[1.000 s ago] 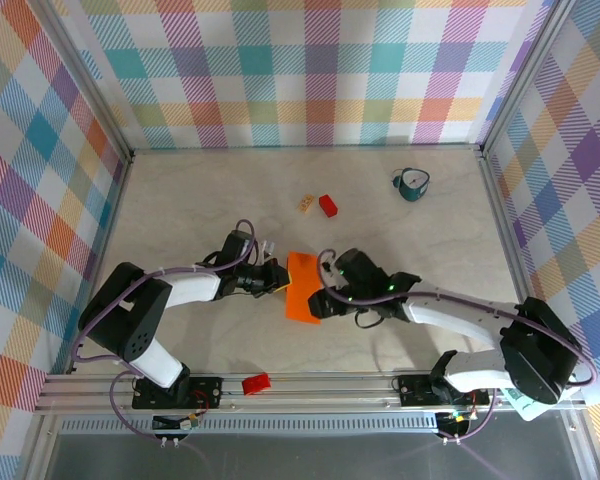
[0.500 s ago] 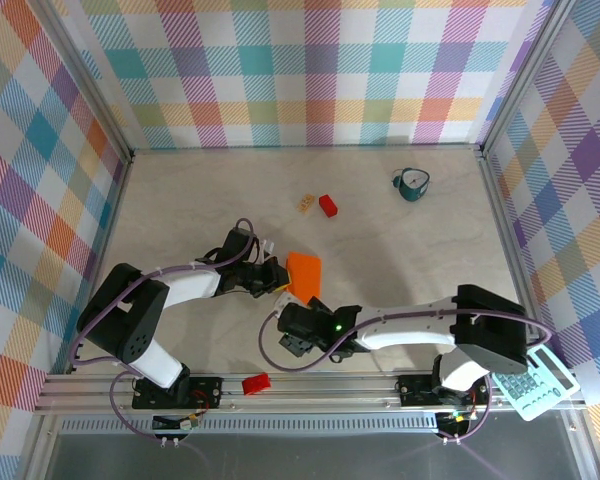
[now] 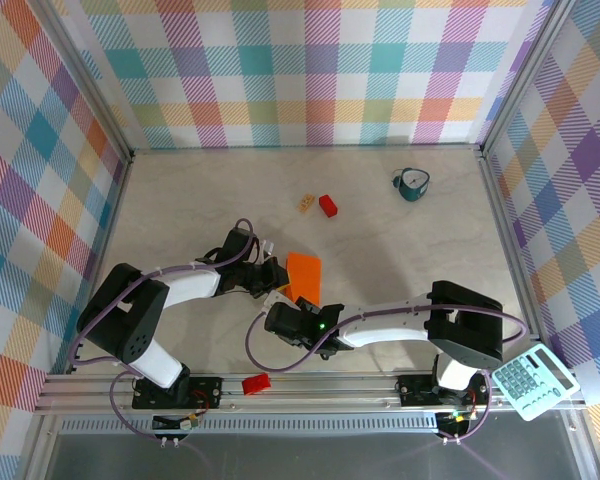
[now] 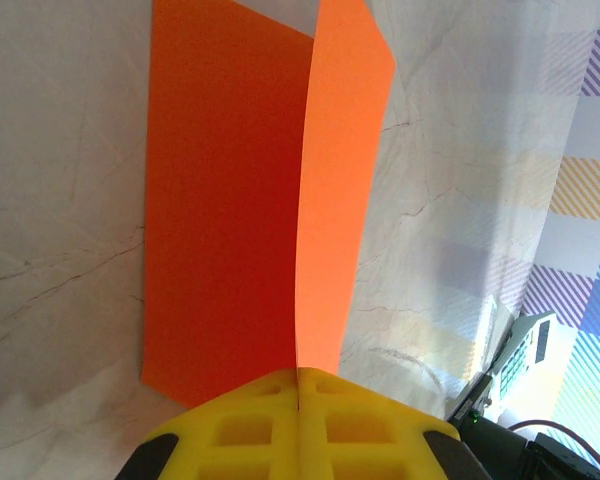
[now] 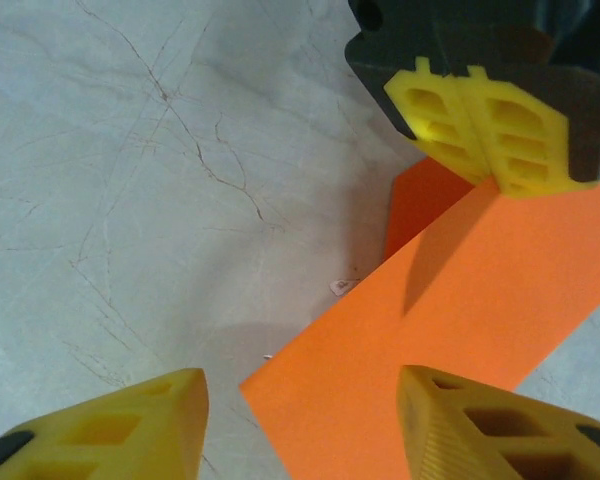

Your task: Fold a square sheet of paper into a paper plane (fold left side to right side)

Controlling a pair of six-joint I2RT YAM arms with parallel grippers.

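The left jaws are closed on the raised flap of the square sheet of paper point(image 4: 220, 200), which lies on the worktop point(image 4: 60, 200) just ahead of them. The right jaws stand apart, with a corner of the sheet between them. If they close askew, the flap may crumple or crease crooked. Whether the edges align is hidden.

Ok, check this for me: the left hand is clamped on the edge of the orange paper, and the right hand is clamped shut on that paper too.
One part is wrong. The left hand is clamped on the edge of the orange paper, but the right hand is open, fingers wide apart and gripping nothing, as the right wrist view shows.
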